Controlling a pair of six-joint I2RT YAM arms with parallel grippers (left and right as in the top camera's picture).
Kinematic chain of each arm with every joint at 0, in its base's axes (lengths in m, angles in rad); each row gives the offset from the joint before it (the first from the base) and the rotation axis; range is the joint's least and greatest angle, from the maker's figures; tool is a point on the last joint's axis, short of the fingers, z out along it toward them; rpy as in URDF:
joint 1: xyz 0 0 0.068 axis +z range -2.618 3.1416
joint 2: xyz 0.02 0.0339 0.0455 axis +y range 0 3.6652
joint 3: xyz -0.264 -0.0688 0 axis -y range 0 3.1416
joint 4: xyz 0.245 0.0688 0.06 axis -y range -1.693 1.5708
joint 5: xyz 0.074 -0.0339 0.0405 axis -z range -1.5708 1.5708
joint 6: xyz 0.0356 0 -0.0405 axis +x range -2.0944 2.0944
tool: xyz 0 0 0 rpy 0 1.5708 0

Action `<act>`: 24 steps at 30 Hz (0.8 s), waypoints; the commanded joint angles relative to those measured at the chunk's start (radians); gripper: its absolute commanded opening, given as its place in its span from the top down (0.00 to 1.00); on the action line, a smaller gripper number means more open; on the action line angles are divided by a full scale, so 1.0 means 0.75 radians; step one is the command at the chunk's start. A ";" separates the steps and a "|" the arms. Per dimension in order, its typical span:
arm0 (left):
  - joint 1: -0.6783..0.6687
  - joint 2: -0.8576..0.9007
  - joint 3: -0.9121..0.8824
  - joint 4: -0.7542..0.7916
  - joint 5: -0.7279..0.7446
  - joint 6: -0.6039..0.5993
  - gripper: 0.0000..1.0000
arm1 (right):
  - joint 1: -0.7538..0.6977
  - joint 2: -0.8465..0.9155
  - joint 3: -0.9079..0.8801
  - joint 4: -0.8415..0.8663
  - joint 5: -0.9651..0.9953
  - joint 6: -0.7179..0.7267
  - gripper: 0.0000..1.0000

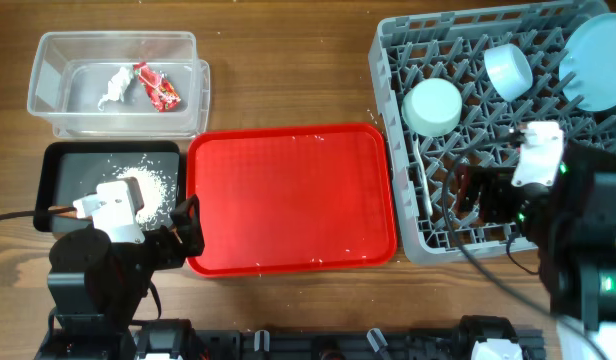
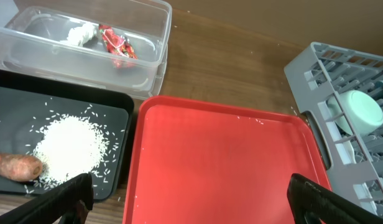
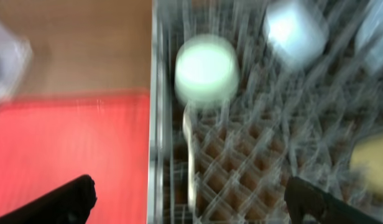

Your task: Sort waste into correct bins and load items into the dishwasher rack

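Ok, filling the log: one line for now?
left tool open; right tool open over rack; rice, sausage in black bin; napkin, wrapper in tub

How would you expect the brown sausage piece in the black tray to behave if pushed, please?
The sausage piece looks rounded and elongated, so it would probably roll rather than slide. Beside the rice in the black tray, it would likely drag grains along. It looks soft, so squeezing may dent it.

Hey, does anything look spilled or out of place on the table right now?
A few stray rice grains lie on the red tray near its far rim, apart from the rice pile in the black tray. Nothing else stands out.
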 commanded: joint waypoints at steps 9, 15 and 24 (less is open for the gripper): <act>0.005 -0.005 -0.009 0.004 -0.012 -0.012 0.00 | 0.177 -0.914 -0.997 1.184 0.030 0.006 0.00; 0.005 -0.005 -0.009 0.004 -0.012 -0.012 0.00 | 0.177 -1.089 -1.305 1.370 0.036 0.002 0.00; 0.005 -0.005 -0.009 0.004 -0.012 -0.012 0.00 | 0.177 -1.089 -1.401 1.230 0.034 0.022 0.00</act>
